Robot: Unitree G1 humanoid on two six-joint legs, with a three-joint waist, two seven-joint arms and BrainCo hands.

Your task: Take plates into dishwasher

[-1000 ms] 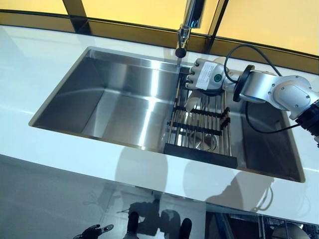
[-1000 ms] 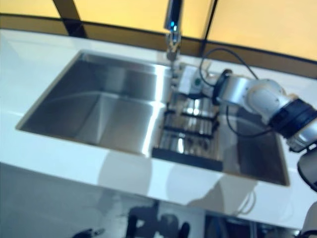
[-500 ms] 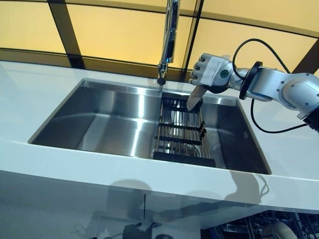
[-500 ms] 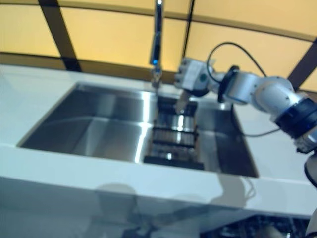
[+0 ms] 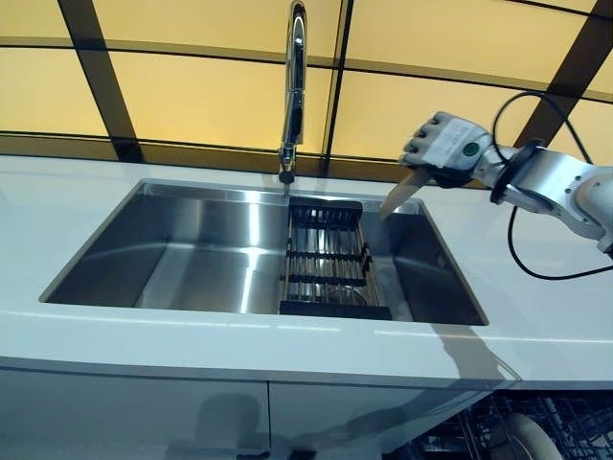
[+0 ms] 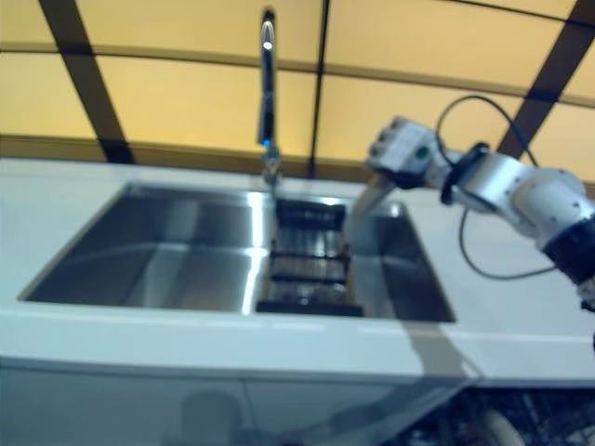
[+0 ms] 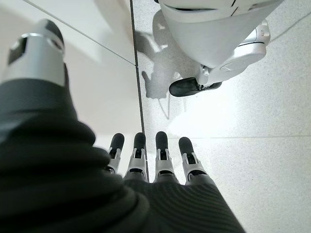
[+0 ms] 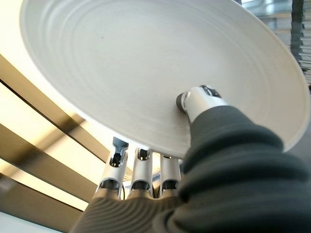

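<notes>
My right hand point(image 5: 442, 149) holds a white plate point(image 8: 146, 73) pinched between thumb and fingers. In the left eye view the plate point(image 5: 398, 195) shows edge-on, hanging below the hand above the back right corner of the steel sink point(image 5: 192, 244). A black dish rack point(image 5: 329, 259) spans the sink to the left of and below the plate. An open dishwasher rack point(image 5: 522, 436) shows at the lower right below the counter. My left hand point(image 7: 150, 158) hangs low by the floor, fingers straight and empty.
A tall chrome faucet point(image 5: 292, 91) stands behind the sink, left of the plate. The white countertop point(image 5: 287, 335) runs along the front and sides. White cabinet fronts point(image 5: 134, 417) lie below. Yellow panels with dark bars form the back wall.
My right hand has lifted the plate up out of the dish rack and carried it right, clear above the sink's back corner. The camera has tilted upward.
</notes>
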